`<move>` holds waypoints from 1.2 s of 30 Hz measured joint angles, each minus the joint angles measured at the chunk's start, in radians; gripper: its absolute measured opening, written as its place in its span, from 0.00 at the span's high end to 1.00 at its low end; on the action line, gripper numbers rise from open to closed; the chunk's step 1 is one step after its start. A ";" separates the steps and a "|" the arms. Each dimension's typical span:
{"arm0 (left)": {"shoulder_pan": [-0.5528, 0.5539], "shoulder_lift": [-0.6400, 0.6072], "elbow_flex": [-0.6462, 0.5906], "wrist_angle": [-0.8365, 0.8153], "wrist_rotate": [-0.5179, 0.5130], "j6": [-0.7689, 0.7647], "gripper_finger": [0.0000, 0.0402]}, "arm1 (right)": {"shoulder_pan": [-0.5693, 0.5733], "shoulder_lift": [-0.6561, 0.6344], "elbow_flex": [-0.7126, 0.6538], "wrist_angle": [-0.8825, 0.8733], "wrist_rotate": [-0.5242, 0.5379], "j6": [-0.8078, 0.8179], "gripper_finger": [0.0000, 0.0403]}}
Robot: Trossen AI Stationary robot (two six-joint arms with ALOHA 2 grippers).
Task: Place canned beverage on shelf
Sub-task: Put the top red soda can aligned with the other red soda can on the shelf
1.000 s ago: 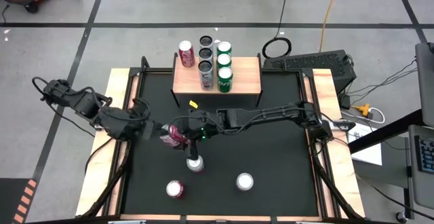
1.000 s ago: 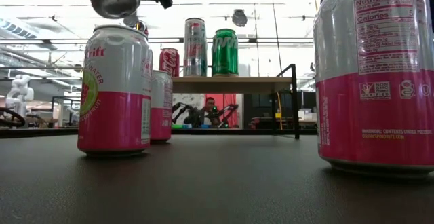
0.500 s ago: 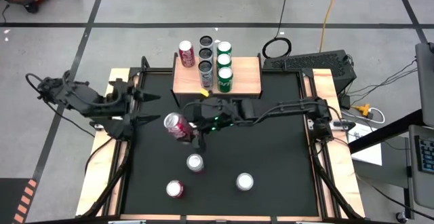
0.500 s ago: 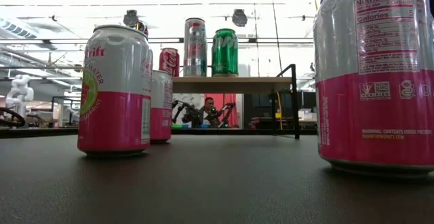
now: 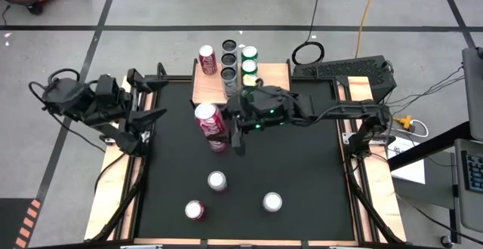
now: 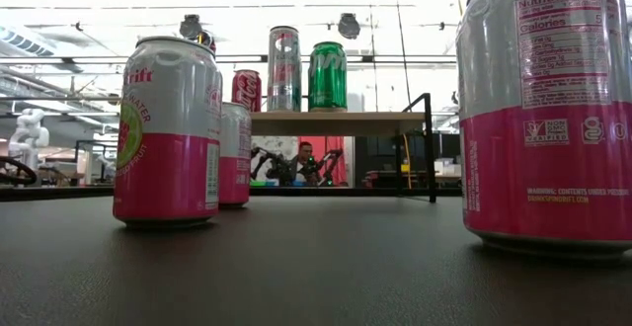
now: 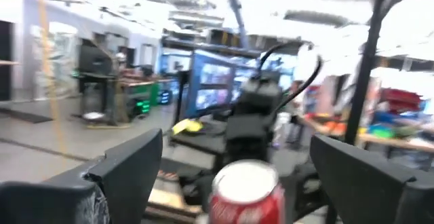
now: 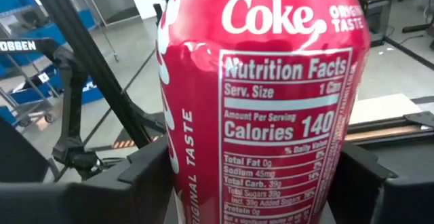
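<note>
A red Coke can (image 5: pixel 211 125) hangs above the black table (image 5: pixel 302 173), a little in front of the shelf (image 5: pixel 275 90), with my right gripper (image 5: pixel 220 130) shut on it. The shelf is a light-wood board on black legs (image 6: pixel 341 122). It carries a red can (image 5: pixel 207 56), several dark-topped cans (image 5: pixel 229 60) and green cans (image 5: pixel 249 60). My left gripper (image 5: pixel 155 96) stands open at the table's left edge, nothing between its fingers (image 7: pixel 125 170). Its view shows the Coke can's top (image 7: pixel 247 183) ahead. My right gripper pinches the Coke can's side wall (image 8: pixel 178 173) between its two fingers (image 8: pixel 146 180), at about the can's lower half. The fingers come in about level from the table's right side. The can stands about upright in the hold, lifted clear of the table.
Three pink-and-white cans stand on the near half of the table (image 5: pixel 217 179) (image 5: pixel 195 210) (image 5: pixel 272 201). They loom large in the low view (image 6: pixel 166 133) (image 6: pixel 548 109). Wooden strips (image 5: pixel 117 166) edge the table left and right. Bare board shows at the shelf's right end.
My right gripper has risen and gone toward the far edge and the shelf with the Coke can, which has come from tilted to about upright. My left gripper has drawn back from the can toward the table's left edge, risen and rolled about its own line.
</note>
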 joint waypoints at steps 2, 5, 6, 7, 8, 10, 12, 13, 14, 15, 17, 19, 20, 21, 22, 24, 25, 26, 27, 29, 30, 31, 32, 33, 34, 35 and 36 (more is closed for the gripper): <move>0.000 0.012 0.000 -0.008 -0.040 0.013 0.06 | -0.002 -0.008 0.000 0.002 0.000 0.000 0.31; 0.000 0.027 0.000 -0.017 -0.076 -0.042 0.06 | -0.005 -0.007 0.000 0.013 0.000 0.000 0.31; 0.000 0.029 -0.001 -0.029 -0.077 -0.118 0.06 | -0.005 -0.007 0.000 0.012 0.000 0.001 0.31; 0.001 0.030 -0.002 -0.040 -0.076 -0.199 0.06 | -0.005 -0.007 0.000 0.012 0.000 0.007 0.31; 0.003 0.032 -0.002 -0.040 -0.074 -0.253 0.06 | -0.005 -0.007 0.000 0.012 0.000 0.013 0.31; 0.008 0.038 -0.001 -0.040 -0.054 -0.270 0.06 | -0.005 -0.007 0.000 0.010 -0.001 0.025 0.31; 0.009 0.038 -0.001 -0.086 -0.048 -0.288 0.05 | -0.005 -0.007 0.000 0.005 -0.001 0.026 0.31; 0.009 0.037 -0.001 -0.112 -0.048 -0.310 0.04 | -0.005 -0.007 0.000 0.003 0.000 0.026 0.31; 0.012 0.035 -0.001 -0.138 -0.049 -0.331 0.03 | -0.005 -0.006 0.000 0.004 0.000 0.026 0.31; 0.016 0.036 -0.001 -0.166 -0.050 -0.353 0.02 | -0.006 -0.006 0.000 0.003 0.000 0.026 0.31; 0.028 0.037 -0.002 -0.211 -0.054 -0.407 0.01 | -0.008 -0.006 0.000 0.004 0.000 0.026 0.31; 0.036 0.035 -0.002 -0.237 -0.052 -0.465 0.01 | -0.012 -0.006 0.000 0.005 0.000 0.026 0.31; 0.036 0.035 -0.002 -0.248 -0.049 -0.479 0.01 | -0.013 -0.006 0.000 0.005 0.000 0.026 0.31; 0.035 0.035 -0.002 -0.257 -0.046 -0.481 0.01 | -0.013 -0.006 0.000 0.004 0.000 0.026 0.31; 0.035 0.039 -0.002 -0.266 -0.046 -0.468 0.01 | -0.013 -0.006 0.000 0.004 0.000 0.026 0.31; 0.035 0.051 -0.002 -0.268 -0.043 -0.392 0.01 | -0.013 -0.006 0.000 0.004 0.001 0.028 0.31; 0.035 0.057 -0.002 -0.267 -0.043 -0.336 0.00 | -0.013 -0.006 0.000 0.004 0.001 0.034 0.31; 0.035 0.063 -0.002 -0.266 -0.043 -0.266 0.00 | -0.013 -0.006 0.000 0.005 0.001 0.039 0.31; 0.035 0.070 -0.002 -0.260 -0.044 -0.196 0.00 | -0.013 -0.006 0.000 0.005 0.001 0.043 0.31; 0.035 0.084 -0.002 -0.240 -0.044 -0.088 0.00 | -0.013 -0.006 0.000 0.004 0.000 0.045 0.31; 0.035 0.092 -0.002 -0.225 -0.043 -0.065 0.00 | -0.013 -0.006 0.000 0.004 0.000 0.045 0.31; 0.035 0.099 -0.002 -0.205 -0.043 -0.064 0.00 | -0.013 -0.006 0.000 0.004 0.000 0.045 0.31; 0.035 0.106 -0.002 -0.186 -0.043 -0.065 0.00 | -0.013 -0.006 0.000 0.005 0.000 0.045 0.31; 0.035 0.112 -0.002 -0.164 -0.042 -0.073 0.00 | -0.013 -0.006 0.000 0.005 0.000 0.045 0.31; 0.035 0.118 -0.002 -0.147 -0.040 -0.096 0.00 | -0.013 -0.006 0.000 0.005 0.000 0.045 0.31; 0.035 0.124 -0.002 -0.139 -0.040 -0.115 0.00 | -0.013 -0.006 0.000 0.005 0.000 0.045 0.31; 0.035 0.130 -0.002 -0.133 -0.038 -0.133 0.00 | -0.013 -0.006 0.000 0.005 0.000 0.045 0.31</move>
